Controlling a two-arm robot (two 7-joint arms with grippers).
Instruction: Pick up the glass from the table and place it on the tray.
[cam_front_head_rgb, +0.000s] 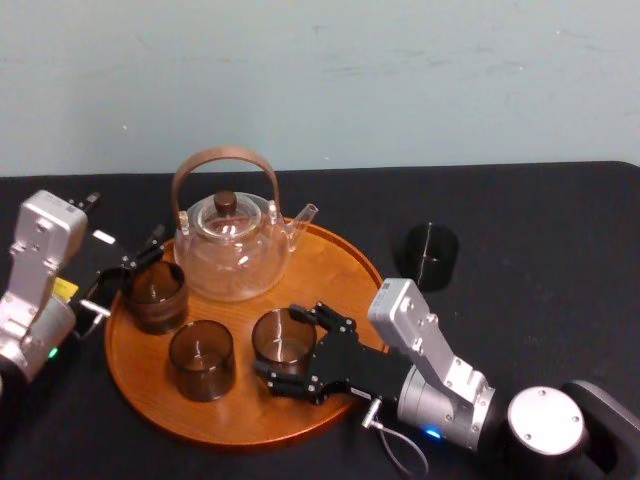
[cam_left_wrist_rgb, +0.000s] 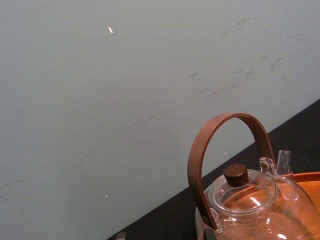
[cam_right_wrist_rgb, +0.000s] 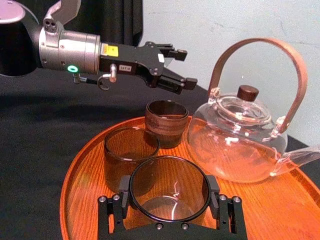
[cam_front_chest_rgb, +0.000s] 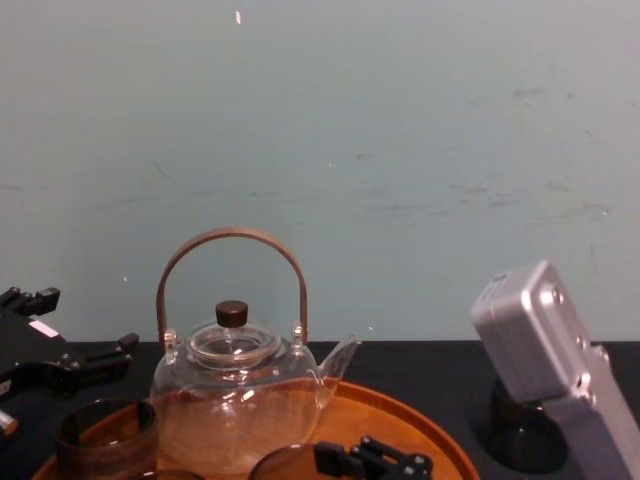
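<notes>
My right tool (cam_front_head_rgb: 293, 346) clasped the smoky glass (cam_front_head_rgb: 281, 334) just above the wooden tray (cam_front_head_rgb: 335, 268); my left tool (cam_right_wrist_rgb: 183, 68) hung released near another glass (cam_front_head_rgb: 155, 294).

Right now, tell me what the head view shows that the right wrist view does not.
Head view adds a fourth dark glass on the black table, right of the tray. Right wrist view adds a dark curtain behind the left arm. Both share the tray with the glass teapot and three glasses, the open left claw, and the right claw closed on the nearest glass.
</notes>
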